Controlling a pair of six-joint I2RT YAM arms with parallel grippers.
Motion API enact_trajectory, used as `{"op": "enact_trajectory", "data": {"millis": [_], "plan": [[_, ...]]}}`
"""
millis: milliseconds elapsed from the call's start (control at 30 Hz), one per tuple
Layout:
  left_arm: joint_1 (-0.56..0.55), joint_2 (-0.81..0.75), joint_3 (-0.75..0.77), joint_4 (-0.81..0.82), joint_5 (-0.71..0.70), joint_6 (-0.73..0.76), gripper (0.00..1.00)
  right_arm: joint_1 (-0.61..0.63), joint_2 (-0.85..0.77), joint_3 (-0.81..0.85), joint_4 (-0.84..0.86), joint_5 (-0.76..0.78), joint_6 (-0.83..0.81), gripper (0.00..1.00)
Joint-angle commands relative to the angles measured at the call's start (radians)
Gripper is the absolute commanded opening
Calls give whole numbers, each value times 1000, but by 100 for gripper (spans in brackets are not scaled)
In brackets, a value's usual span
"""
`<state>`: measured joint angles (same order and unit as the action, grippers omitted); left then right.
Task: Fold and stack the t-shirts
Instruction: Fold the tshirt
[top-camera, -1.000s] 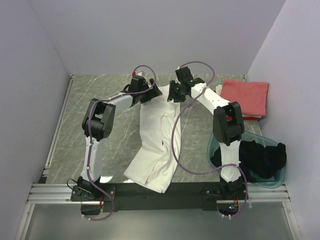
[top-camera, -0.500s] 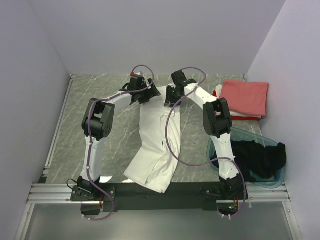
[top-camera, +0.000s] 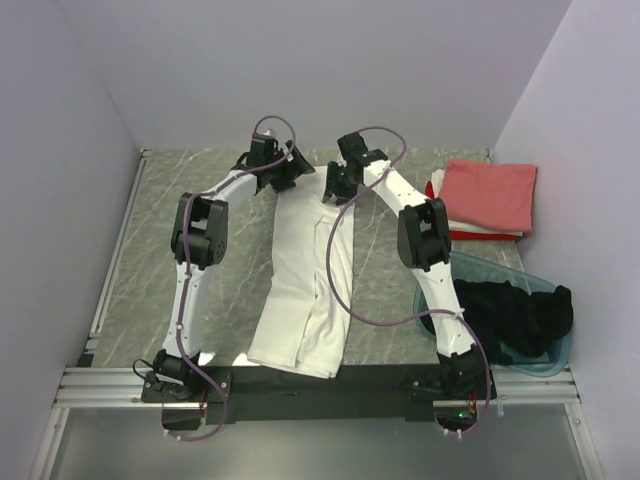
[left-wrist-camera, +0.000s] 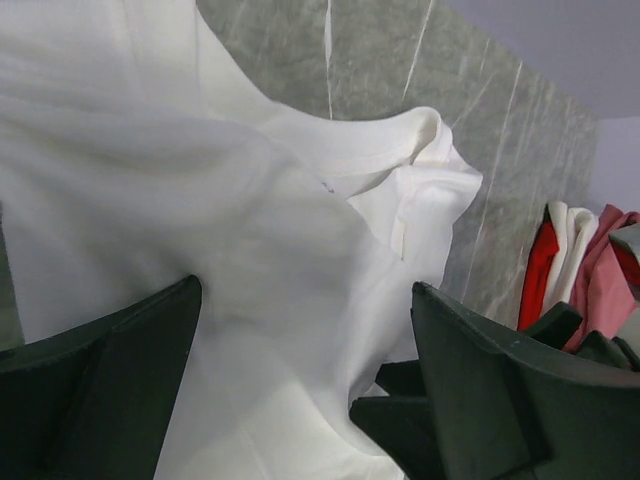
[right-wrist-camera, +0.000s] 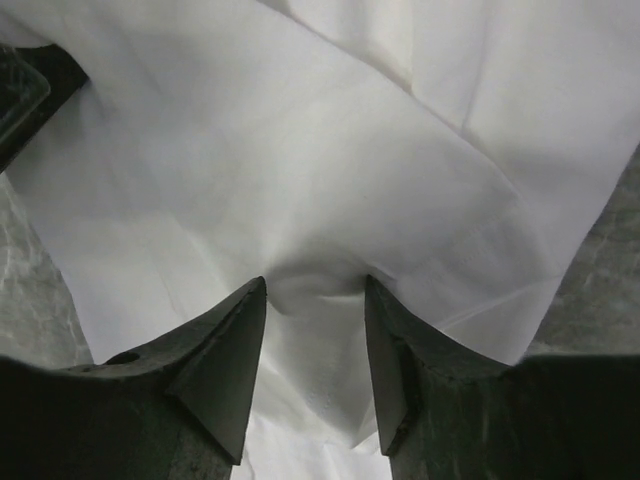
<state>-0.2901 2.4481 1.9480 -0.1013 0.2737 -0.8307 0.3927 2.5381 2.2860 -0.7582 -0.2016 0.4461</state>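
A large white t-shirt (top-camera: 305, 270) lies stretched in a long strip from the far middle of the table to its near edge. No graphic shows on it. My right gripper (top-camera: 331, 189) is part open around a bunched fold of the shirt's far end (right-wrist-camera: 300, 150), which puckers between the fingers (right-wrist-camera: 314, 288). My left gripper (top-camera: 287, 177) sits over the far left part of the shirt (left-wrist-camera: 250, 220). Its jaws stand wide apart with cloth spread between them (left-wrist-camera: 305, 292). A folded salmon-pink shirt (top-camera: 490, 192) tops a red and a white one (top-camera: 440, 187) at far right.
A translucent teal tub (top-camera: 560, 355) at near right holds a black shirt (top-camera: 515, 315). The marble table (top-camera: 200, 280) is walled at the back and both sides. A metal rail (top-camera: 320, 385) runs along the near edge. The folded stack also shows in the left wrist view (left-wrist-camera: 575, 265).
The left gripper has moved toward the back wall and the right one down, both a little left. The white shirt went with them and now lies straighter and longer.
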Motion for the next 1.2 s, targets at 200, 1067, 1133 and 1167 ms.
{"op": "enact_trajectory", "data": {"millis": [200,1067,1133,1167], "plan": [[46,83,135,17,30,1,95,-8,2,83,19,-47,-20,61],[-93,-780,-671,141,-204,150,99,458,-1203,-1172,320,365,58,66],[-104,-877,-745,123,-237,124,99,542,-1297,-1267,307,402,119,66],[-119,-912,-811,105,-270,116,99,572,-1326,-1331,309,416,138,65]]}}
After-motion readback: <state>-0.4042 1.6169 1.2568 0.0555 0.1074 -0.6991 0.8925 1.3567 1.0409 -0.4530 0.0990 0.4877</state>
